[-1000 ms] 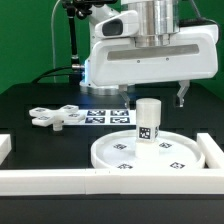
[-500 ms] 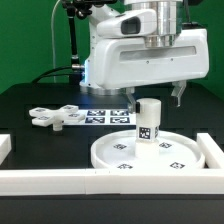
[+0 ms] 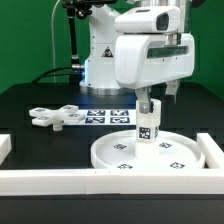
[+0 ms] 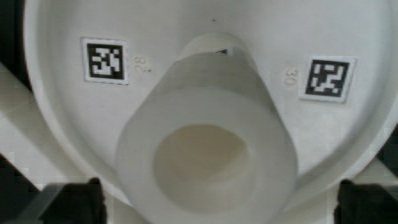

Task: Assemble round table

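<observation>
I read this as the leg-fitting step. The round disc (image 3: 120, 150) lies flat by the tabletop's (image 3: 30, 145) near edge, toward the near corner on the exterior view's right. The short leg (image 3: 148, 122) stands upright on it at about its middle. My jaws hang directly over the leg, spread, one to each side of its top. In the wrist view the leg's round end sits between them, but I cannot tell whether either pad is touching it. The cross base (image 3: 55, 117) lies loose well apart, toward the edge on the exterior view's left, so by my reckoning that part comes later. The next move, as I judge it, calls for closing squarely on the leg and keeping it plumb while it is seated or turned into the disc. A skewed grip could tip it or drag the disc. Room is tight on two sides. A white rail (image 3: 60, 180) runs along the near edge just beside the disc, and another rail (image 3: 212, 150) stands close at the disc's other side. There is free space above, and toward the far edge past the marker board (image 3: 105, 116).
</observation>
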### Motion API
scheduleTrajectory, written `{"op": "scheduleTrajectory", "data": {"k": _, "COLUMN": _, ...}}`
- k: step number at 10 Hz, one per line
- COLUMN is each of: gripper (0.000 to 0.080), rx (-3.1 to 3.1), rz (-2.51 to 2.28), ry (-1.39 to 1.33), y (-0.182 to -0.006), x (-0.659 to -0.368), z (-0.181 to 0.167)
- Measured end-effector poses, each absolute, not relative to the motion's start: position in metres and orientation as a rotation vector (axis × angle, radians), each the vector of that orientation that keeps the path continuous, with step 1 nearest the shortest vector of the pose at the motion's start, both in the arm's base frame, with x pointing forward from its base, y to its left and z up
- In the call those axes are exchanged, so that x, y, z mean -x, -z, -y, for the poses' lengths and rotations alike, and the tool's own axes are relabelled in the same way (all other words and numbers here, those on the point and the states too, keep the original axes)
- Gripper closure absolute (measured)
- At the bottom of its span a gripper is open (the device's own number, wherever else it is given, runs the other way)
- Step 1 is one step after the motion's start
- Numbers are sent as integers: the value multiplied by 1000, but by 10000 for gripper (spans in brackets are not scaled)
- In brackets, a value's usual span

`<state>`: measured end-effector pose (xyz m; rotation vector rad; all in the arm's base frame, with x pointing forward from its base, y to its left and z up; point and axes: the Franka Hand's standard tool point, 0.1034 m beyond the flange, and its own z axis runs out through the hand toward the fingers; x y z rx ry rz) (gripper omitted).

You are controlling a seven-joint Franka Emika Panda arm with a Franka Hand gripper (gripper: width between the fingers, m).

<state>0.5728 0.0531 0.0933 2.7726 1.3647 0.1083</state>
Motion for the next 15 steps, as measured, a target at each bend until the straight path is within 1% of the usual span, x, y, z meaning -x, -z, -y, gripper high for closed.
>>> {"op": "scheduleTrajectory", "data": {"k": 2, "gripper": 151, "rx": -2683, "rz": -1522, "ry": -101, "y": -93, "x": -573, "z": -52}}
{"op": "scheduleTrajectory", "data": {"k": 4, "gripper": 151, "rx": -2424, "rz": -1861, "ry": -71, "y": -91, "x": -573, "z": -48}}
{"op": "scheduleTrajectory", "data": {"k": 7, "gripper": 151, "rx": -2111, "rz": -2189, "ry": -28, "y": -87, "x": -573, "z": -41}}
{"op": "scheduleTrajectory", "data": {"k": 9, "gripper": 151, "rx": -1949, "rz": -2326, "ry": -4, "y": -86, "x": -572, "z": -39}}
{"op": "scheduleTrajectory", "data": {"k": 12, "gripper": 151, "rx": -1891, "rz": -2373, "ry": 14, "y": -82, "x": -571, "z": -36}}
{"op": "scheduleTrajectory", "data": {"k": 13, "gripper": 182, "rx": -1893, "rz": -2374, "ry": 16, "y": -81, "x": -570, "z": -36}}
{"op": "scheduleTrajectory", "data": {"k": 14, "gripper": 182, "rx": -1893, "rz": -2373, "ry": 16, "y": -81, "x": -570, "z": -36}}
{"op": "scheduleTrajectory", "data": {"k": 15, "gripper": 364, "rx": -1897, "rz": -2377, "ry": 26, "y": -80, "x": -568, "z": -35}}
